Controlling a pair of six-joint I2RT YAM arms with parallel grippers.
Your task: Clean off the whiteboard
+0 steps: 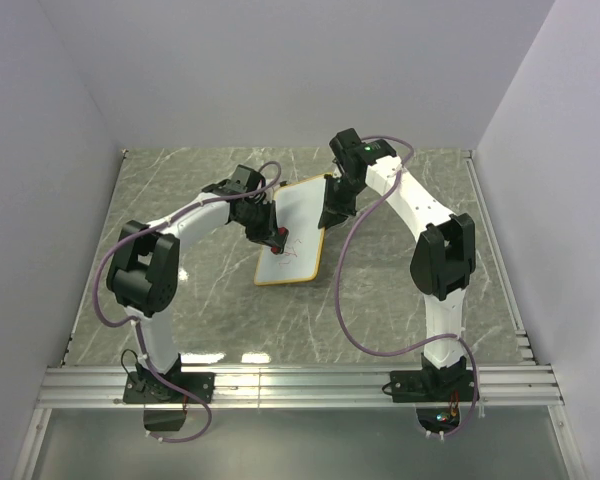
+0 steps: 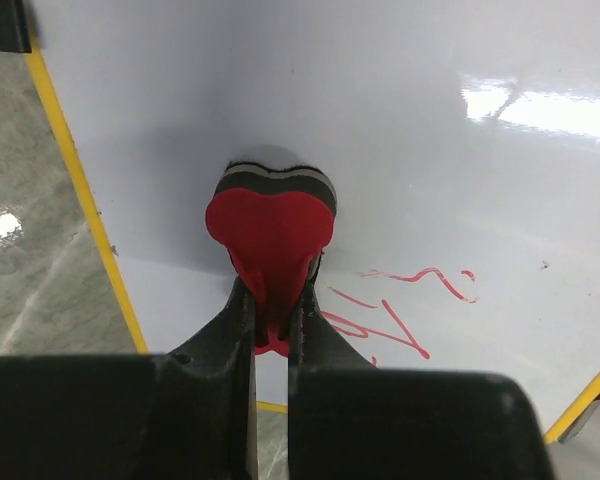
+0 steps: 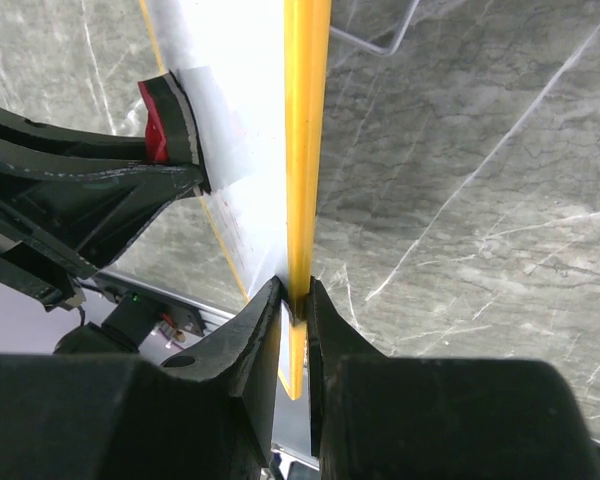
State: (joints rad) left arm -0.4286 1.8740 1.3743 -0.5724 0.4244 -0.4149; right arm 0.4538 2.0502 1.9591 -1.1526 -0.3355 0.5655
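Note:
The whiteboard (image 1: pixel 300 215) lies tilted at the table's middle, white with a yellow frame (image 2: pixel 80 190). Red scribbles (image 2: pixel 400 310) mark its near part. My left gripper (image 1: pixel 276 236) is shut on the red-and-black eraser (image 2: pixel 271 225), which presses on the board just left of the scribbles. My right gripper (image 1: pixel 330 218) is shut on the board's right yellow edge (image 3: pixel 306 120) and holds that side raised. The eraser (image 3: pixel 168 118) and left fingers (image 3: pixel 90 185) also show in the right wrist view.
The grey marble table (image 1: pixel 400 290) surrounds the board. An aluminium rail (image 1: pixel 300 385) runs along the near edge. White walls (image 1: pixel 50 150) close in left, back and right. Purple cables (image 1: pixel 350 320) hang from both arms.

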